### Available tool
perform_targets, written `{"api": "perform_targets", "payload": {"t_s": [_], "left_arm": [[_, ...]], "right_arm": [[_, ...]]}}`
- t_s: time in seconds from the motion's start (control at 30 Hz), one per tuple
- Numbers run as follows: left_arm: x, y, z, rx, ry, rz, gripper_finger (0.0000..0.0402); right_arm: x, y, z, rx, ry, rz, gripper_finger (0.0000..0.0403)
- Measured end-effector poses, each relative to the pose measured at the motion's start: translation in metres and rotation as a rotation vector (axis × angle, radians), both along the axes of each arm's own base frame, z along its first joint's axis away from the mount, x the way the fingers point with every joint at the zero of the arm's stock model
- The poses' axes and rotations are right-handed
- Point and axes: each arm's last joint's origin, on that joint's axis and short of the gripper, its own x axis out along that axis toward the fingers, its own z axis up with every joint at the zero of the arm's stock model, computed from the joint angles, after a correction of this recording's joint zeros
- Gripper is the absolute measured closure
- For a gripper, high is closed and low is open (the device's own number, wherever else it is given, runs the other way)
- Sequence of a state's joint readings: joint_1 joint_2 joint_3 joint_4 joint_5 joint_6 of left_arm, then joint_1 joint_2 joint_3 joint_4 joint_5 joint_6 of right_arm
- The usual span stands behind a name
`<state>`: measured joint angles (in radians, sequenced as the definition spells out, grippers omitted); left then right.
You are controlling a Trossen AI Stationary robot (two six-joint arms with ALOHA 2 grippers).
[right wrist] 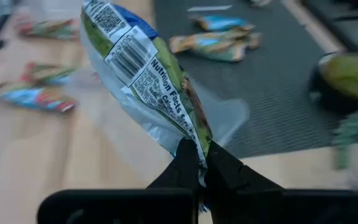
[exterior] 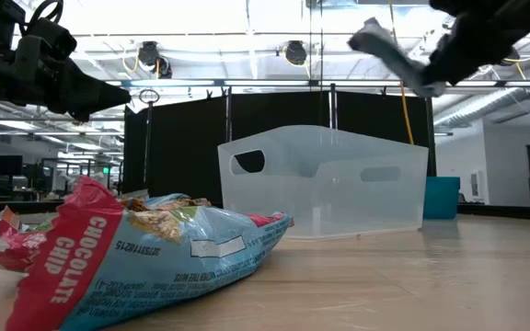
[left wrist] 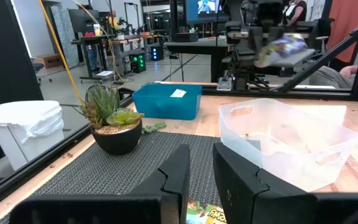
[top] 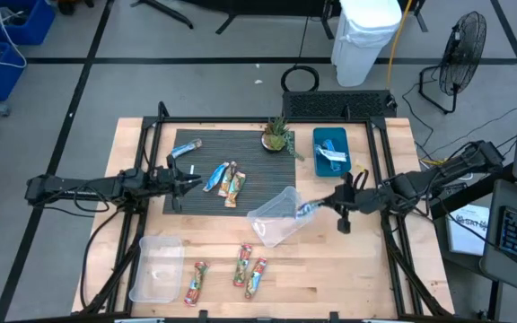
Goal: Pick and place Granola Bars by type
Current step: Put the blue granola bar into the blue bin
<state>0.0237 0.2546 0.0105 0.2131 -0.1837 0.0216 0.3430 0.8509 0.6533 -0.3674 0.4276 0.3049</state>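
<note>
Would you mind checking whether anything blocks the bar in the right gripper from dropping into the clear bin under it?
Nothing visible does. The right gripper is shut on a granola bar, held above the rim of the clear bin, which is tilted with its opening uncovered.

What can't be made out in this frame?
- Contents of the blue bin: too small in the high view.
- Held bar: brand cut off by the right wrist view's edge, blurred in the low view.
- Left tool: its view doesn't show if it grips anything.
</note>
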Motion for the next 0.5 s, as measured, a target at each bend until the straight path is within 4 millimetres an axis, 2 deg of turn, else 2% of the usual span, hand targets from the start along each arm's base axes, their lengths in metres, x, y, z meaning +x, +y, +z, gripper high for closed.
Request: {"api": "perform_targets", "payload": {"t_s": [0.27,0.5], "left_arm": [[0.0,0.0,0.0,0.0,0.0,0.0,0.0325],[0.0,0.0,0.0,0.0,0.0,0.0,0.0325]], "right_arm": [[0.006,-0.038,0.002,-0.068,-0.012,-0.223,0.0402],[-0.008,-0.077,0.014,-0.095,-0.057,-0.373,0.0402]]}}
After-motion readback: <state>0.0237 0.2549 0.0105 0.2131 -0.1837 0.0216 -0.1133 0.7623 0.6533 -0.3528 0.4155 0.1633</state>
